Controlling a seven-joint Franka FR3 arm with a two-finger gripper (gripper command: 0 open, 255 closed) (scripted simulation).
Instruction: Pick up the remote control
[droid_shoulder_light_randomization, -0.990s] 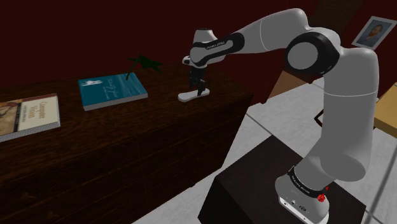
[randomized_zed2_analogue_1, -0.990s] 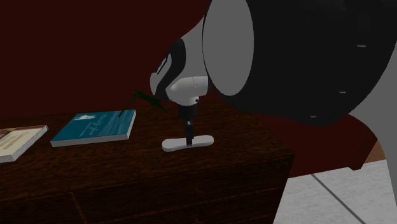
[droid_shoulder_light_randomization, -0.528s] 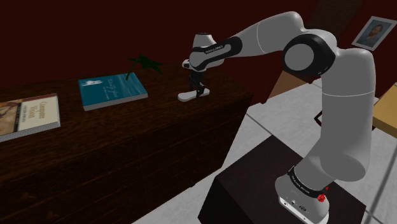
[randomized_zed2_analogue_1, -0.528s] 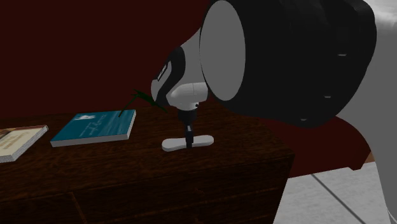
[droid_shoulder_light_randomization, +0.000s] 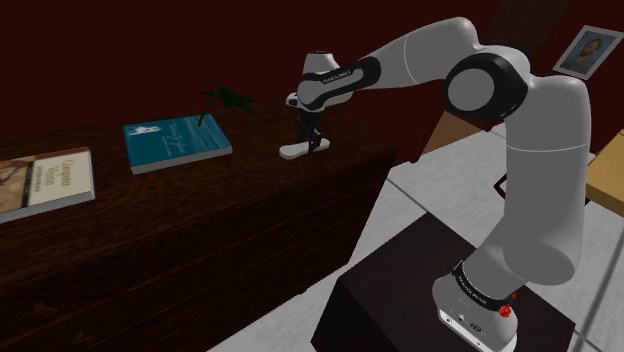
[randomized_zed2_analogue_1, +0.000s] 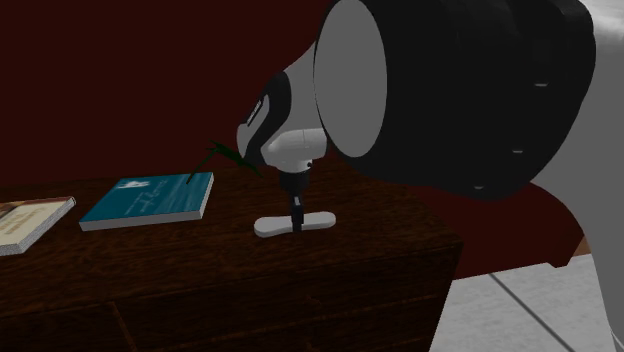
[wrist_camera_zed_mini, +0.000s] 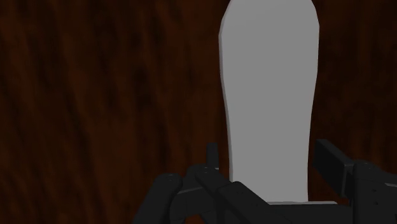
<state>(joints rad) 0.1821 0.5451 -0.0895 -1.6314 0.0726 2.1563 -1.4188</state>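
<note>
Your gripper (wrist_camera_zed_mini: 270, 154) straddles the pale grey remote control (wrist_camera_zed_mini: 270, 89) on the dark wooden cabinet (droid_shoulder_light_randomization: 200, 225), fingers open across its width, its long axis running straight ahead.

I see dim pictures: the wooden top (droid_shoulder_light_randomization: 260, 190) is nearly black, the remote control (wrist_camera_zed_mini: 270, 95) shows flat grey.

Both exterior views overlook the wooden top (droid_shoulder_light_randomization: 230, 195); wrist looks down closely.
</note>
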